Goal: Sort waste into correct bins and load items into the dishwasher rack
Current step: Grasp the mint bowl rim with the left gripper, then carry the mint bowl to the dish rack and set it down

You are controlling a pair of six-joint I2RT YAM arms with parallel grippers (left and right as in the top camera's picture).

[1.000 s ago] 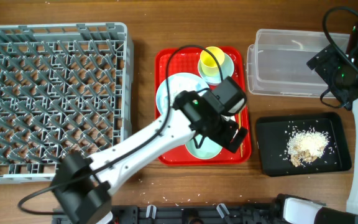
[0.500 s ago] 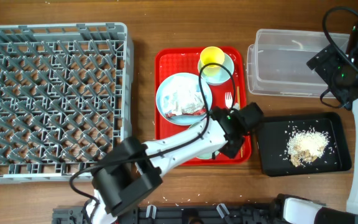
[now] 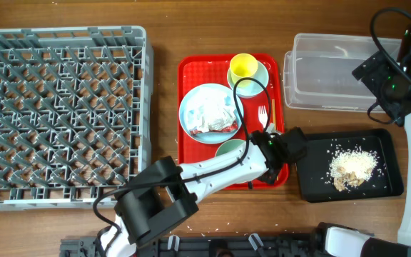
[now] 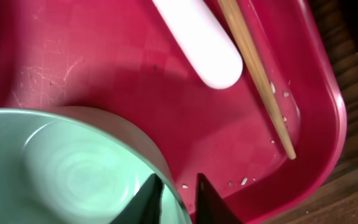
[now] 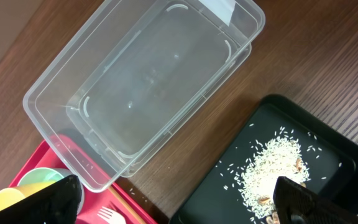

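Between the fingertips of the left gripper (image 4: 174, 200), still closing on its rim, sits the pale green bowl (image 4: 67, 168) on the red tray (image 4: 104, 62), its body beside the inner finger; the right gripper (image 5: 176, 200), jaws spread, hangs well apart.

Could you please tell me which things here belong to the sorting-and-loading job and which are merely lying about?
Job: dishwasher rack, green bowl, yellow cup, blue plate, napkins, fork, chopsticks, clear tub, black tray, rice.
Not part of it: red serving tray, wooden table.
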